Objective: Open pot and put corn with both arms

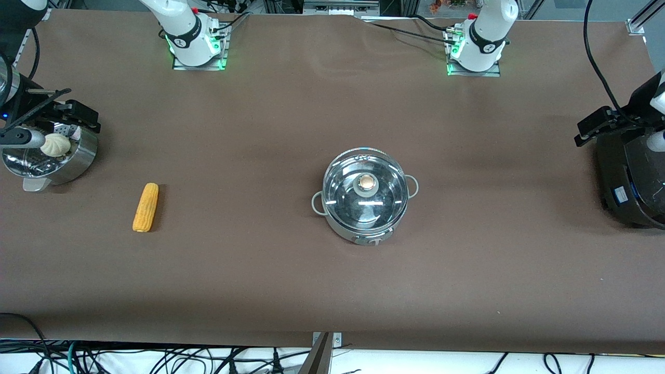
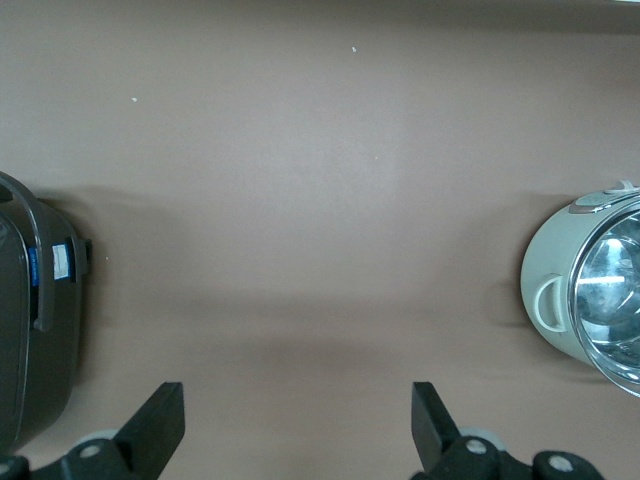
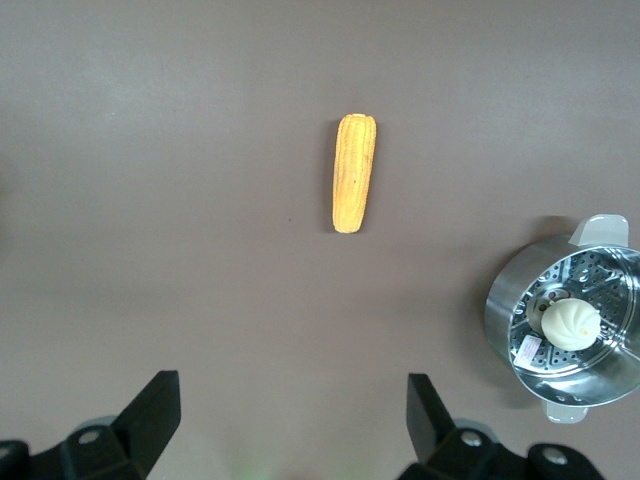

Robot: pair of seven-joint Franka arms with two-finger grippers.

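From the right arm's end, the oblong yellow-orange corn cob lay on the brown table; I judged it light, firm, best pinched across its middle. The shiny round steel pot sat mid-table, its glass lid fragile, slippery: take the tan knob. The right gripper and left gripper hung wide open, empty; the front view cut both off.

a robotics lab bench, set up with kitchen props rather than a real kitchen. two white arm bases are bolted on metal plates along the table's 12 o'clock edge, green lights glowing at their feet. a plain brown cover is stretched over the whole table. loose cables tangle below the 6 o'clock edge, and aluminium framing shows at the 1 o'clock corner.
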